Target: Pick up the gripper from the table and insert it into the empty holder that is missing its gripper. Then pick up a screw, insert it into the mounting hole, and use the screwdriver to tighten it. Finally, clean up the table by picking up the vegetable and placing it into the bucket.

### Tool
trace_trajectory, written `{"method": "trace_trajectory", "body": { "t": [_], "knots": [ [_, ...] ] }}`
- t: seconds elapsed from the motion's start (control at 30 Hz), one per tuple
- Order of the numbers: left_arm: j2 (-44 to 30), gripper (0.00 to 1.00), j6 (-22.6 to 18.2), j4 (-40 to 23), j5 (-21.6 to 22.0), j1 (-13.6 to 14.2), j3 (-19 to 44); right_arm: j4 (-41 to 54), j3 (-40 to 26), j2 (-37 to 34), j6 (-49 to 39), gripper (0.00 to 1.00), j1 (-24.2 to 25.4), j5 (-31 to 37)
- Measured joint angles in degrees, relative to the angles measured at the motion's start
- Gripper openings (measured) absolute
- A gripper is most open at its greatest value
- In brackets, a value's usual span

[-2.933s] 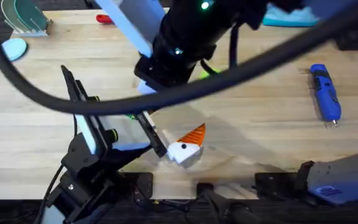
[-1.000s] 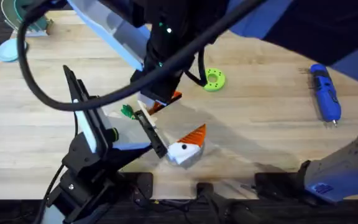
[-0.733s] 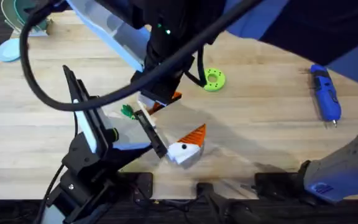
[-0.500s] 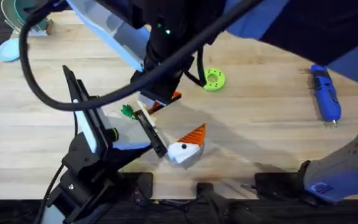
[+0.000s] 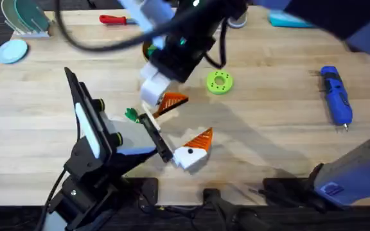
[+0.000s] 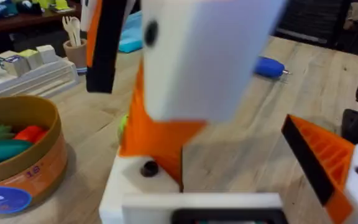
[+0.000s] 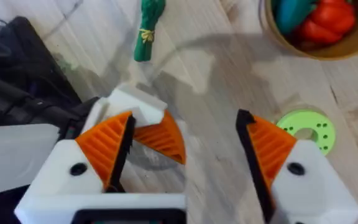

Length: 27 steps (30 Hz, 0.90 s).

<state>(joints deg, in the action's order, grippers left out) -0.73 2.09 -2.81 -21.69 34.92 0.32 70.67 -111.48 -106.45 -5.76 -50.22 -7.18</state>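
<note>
The pad (image 7: 161,138) is seated against the bare holder (image 7: 132,106), beside the vegetable (image 7: 148,28) on the counter (image 5: 268,128). The right gripper (image 7: 185,155) is held just above it, fingers spread, empty. The left gripper (image 5: 185,151) stands spread too. Insertion looks done; a screw is called for next

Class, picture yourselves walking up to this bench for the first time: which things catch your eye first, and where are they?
The right gripper dominates: its arm reaches across the table's middle, orange-padded fingers open around a loose orange finger pad. Beside it lies a bright green disc. The blue screwdriver lies alone near the table's right edge.
</note>
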Motion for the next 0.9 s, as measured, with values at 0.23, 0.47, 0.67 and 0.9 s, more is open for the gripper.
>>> {"method": "trace_trajectory", "body": {
  "t": [0.23,0.47,0.67,0.9],
  "knots": [
    [0.00,0.993,-0.15,0.02,0.00,0.00,0.00,0.58,0.00,3.38,0.16,0.992,7.88,-3.86],
    [0.00,0.993,-0.15,0.01,0.00,0.00,0.00,4.49,0.03,8.79,-0.39,0.994,13.60,-5.10],
    [0.00,0.993,-0.15,0.02,0.00,0.00,0.00,3.08,8.96,15.75,-0.72,0.994,17.47,-5.75],
    [0.00,0.993,-0.15,0.01,0.00,0.00,0.00,-0.14,26.68,30.65,-1.30,0.992,25.02,-8.63]
  ]
}}
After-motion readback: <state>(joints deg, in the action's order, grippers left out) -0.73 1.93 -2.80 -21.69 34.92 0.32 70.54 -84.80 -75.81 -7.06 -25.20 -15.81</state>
